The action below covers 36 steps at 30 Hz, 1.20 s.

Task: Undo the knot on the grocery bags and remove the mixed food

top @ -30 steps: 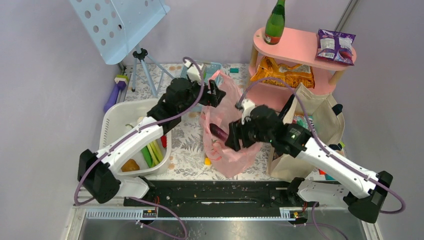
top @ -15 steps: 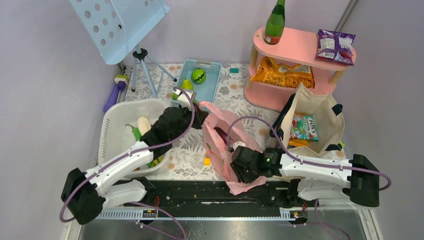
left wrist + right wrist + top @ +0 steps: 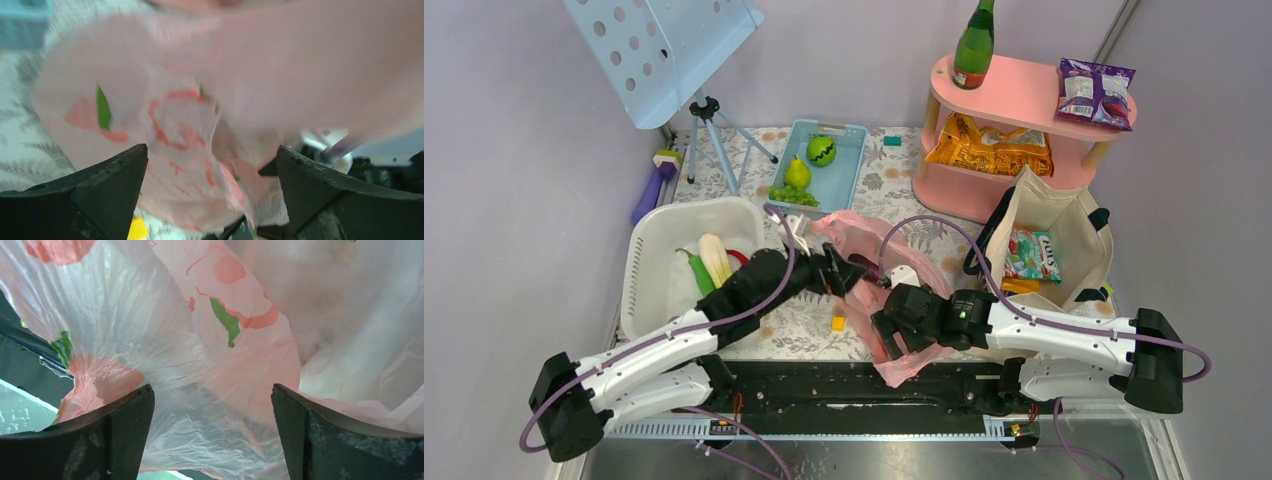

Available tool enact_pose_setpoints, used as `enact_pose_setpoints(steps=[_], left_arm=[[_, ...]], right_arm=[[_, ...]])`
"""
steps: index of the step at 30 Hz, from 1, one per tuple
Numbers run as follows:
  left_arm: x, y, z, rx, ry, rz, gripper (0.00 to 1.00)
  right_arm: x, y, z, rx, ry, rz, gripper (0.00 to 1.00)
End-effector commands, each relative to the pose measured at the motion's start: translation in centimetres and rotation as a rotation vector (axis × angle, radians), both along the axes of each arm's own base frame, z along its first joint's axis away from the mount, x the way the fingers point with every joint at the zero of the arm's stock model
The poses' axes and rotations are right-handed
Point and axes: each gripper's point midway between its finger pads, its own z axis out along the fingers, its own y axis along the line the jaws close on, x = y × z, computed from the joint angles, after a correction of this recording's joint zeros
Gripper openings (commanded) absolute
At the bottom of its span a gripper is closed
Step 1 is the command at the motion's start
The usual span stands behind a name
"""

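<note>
The pink plastic bag [image 3: 876,243] lies slumped on the floral table, its lower end draped over the black base rail. My left gripper [image 3: 848,276] is open at the bag's left side; in its wrist view the jaws [image 3: 212,150] stand wide apart with the pink film [image 3: 210,115] just ahead. My right gripper [image 3: 886,334] is open and low on the bag's near part; its wrist view [image 3: 212,387] shows crumpled film [image 3: 215,365] between the spread jaws. The beige tote [image 3: 1074,235] stands open at right with a multicoloured snack packet [image 3: 1032,254] inside. A pear [image 3: 797,174] lies in the blue tray [image 3: 848,166].
A white basin [image 3: 649,255] at left holds pale-stemmed vegetables [image 3: 714,258]. A small yellow block [image 3: 837,323] lies by the bag. The pink shelf [image 3: 1014,95] at the back carries a green bottle [image 3: 973,45], a purple packet [image 3: 1094,90] and orange packets [image 3: 989,145]. A blue stand [image 3: 664,50] is back left.
Both arms have come down from holding the pink bag up. The bag has dropped onto the table. My left gripper has moved nearer against the bag.
</note>
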Motion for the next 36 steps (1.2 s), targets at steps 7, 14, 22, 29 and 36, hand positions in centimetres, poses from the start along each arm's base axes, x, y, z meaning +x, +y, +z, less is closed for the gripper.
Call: enact_pose_setpoints(steps=[7,14,22,29,36], left_arm=[[0.5,-2.0,-6.7,0.030,0.197,0.128,0.99],[0.6,-2.0,-11.1,0.182,0.292,0.160,0.43],[-2.1,-0.5,-14.1,0.341,0.266,0.099,0.00],[-2.0,-0.5,-13.9,0.350,0.250,0.098,0.00],[-2.1,0.1,-14.4,0.380,0.254,0.101,0.00]], right_arm=[[0.4,2.2,1.2,0.116,-0.037,0.034,0.95],[1.4,0.8,2.2,0.122,-0.101,-0.037,0.99],[4.9,1.9,6.0,0.218,-0.194,-0.073,0.86],[9.7,5.3,5.8,0.247,-0.272,-0.016,0.66],[13.9,7.1,2.0,0.207,-0.324,0.020,0.64]])
